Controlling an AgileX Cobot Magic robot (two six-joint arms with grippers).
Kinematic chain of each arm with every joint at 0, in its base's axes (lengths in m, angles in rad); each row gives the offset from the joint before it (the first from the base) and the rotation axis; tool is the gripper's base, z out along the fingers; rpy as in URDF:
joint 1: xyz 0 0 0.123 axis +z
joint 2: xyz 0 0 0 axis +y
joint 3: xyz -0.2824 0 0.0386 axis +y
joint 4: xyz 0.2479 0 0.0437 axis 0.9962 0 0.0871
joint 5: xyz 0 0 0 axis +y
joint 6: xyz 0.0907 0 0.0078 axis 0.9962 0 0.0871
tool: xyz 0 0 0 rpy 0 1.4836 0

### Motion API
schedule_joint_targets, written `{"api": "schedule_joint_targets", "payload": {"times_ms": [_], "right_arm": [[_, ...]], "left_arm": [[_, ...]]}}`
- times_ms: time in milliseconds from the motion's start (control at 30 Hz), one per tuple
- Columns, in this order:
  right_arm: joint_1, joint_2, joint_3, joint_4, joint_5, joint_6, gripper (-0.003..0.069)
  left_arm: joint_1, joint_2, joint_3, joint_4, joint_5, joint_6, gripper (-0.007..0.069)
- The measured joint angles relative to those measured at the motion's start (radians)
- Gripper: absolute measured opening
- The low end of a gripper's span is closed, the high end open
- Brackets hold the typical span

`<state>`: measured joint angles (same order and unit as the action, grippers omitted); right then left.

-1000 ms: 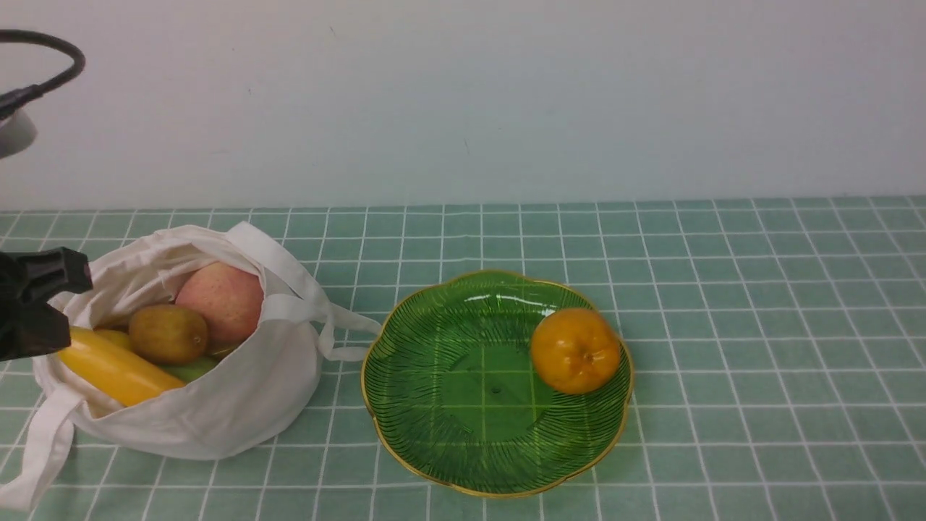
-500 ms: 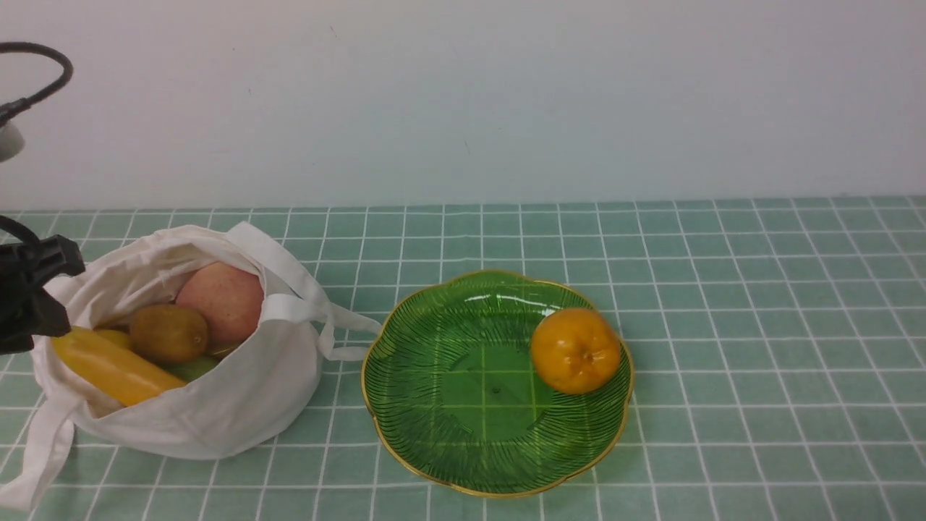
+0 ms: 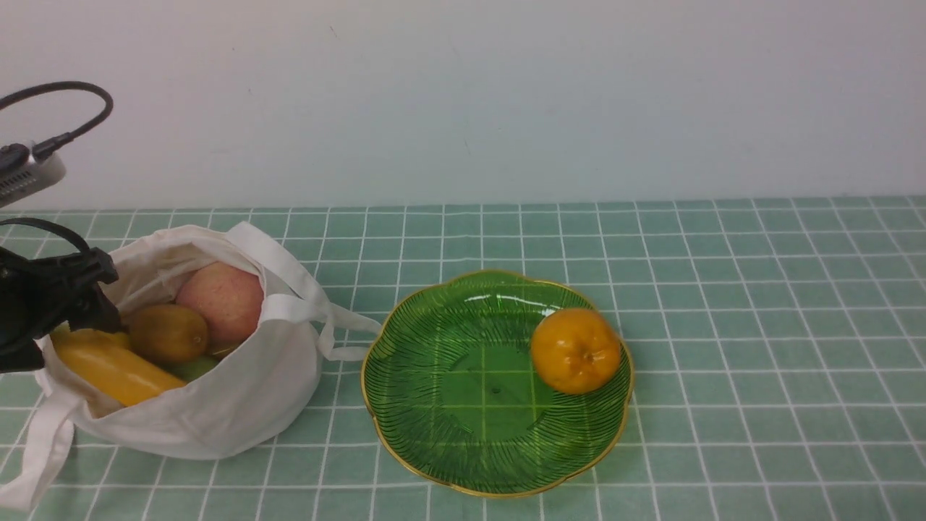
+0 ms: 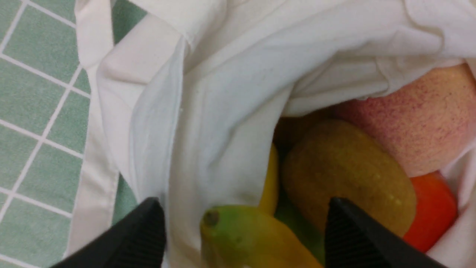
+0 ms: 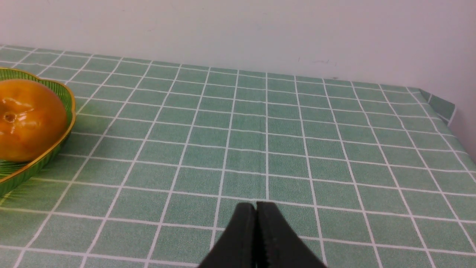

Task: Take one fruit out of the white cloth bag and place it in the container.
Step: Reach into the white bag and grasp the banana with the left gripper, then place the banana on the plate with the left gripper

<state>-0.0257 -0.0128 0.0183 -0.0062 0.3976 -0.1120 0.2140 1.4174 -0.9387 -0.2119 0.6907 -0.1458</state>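
Left jaws spread wide, hanging at the 9 o'clock edge of the white cloth bag (image 3: 217, 412), and right between them sits the green-tipped end of the banana (image 4: 238, 234), centred in the gap, neither finger (image 4: 141, 230) touching it as far as the wrist view shows. One finger is over the bag's cloth wall, the other over a brownish oval fruit (image 4: 346, 178). The banana lies inside the bag, low on its 8 o'clock side and running in toward the middle, with a pink apple (image 3: 221, 300) behind it at 2 o'clock. At 3 o'clock from the bag, just beside it on the worktop (image 3: 759, 325), the green dish (image 3: 448, 412) carries an orange (image 3: 576, 351), tucked against its 2 o'clock rim. Right jaws pressed together, nothing between them, above bare green checked cloth
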Motion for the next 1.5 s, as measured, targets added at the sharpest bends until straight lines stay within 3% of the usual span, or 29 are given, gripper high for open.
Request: {"api": "schedule_joint_targets", "payload": {"times_ms": [267,533,1100,1500], "right_arm": [[0.0,0.0,0.0,0.0,0.0,0.0,-0.0015],[0.0,0.0,0.0,0.0,0.0,0.0,-0.0015],[0.0,0.0,0.0,0.0,0.0,0.0,-0.0015],[0.0,0.0,0.0,0.0,0.0,0.0,-0.0015]], "left_arm": [[0.001,0.011,0.0,-0.024,-0.018,0.0,0.0504],[0.001,-0.008,-0.015,-0.04,-0.007,0.005,0.0221],[-0.006,-0.214,-0.068,-0.081,0.049,0.087,0.0201],[-0.006,-0.336,-0.101,-0.411,0.079,0.337,0.0193]]}}
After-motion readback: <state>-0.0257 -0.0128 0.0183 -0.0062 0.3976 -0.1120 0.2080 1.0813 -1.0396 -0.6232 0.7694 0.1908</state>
